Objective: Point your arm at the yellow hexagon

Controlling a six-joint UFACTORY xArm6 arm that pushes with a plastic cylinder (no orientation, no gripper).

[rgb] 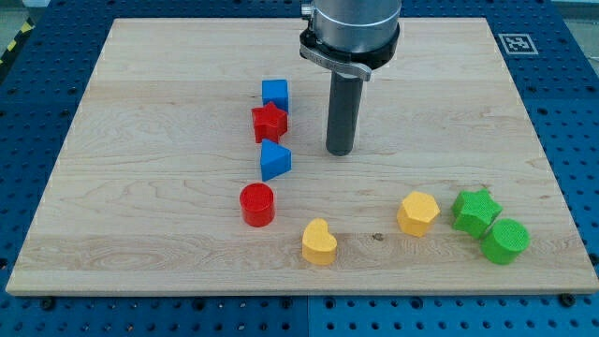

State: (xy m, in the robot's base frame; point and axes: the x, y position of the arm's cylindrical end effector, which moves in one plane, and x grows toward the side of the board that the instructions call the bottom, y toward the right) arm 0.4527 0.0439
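Note:
The yellow hexagon (417, 212) lies on the wooden board (140, 140) toward the view's bottom right. My tip (340, 152) rests on the board near the middle, up and to the left of the hexagon, well apart from it. The blue triangular block (274, 160) is just left of my tip.
A blue cube (275, 94), a red star (269, 122) and a red cylinder (256, 204) line up left of my tip. A yellow heart (318, 242) lies at the bottom centre. A green star (475, 211) and green cylinder (505, 241) sit right of the hexagon.

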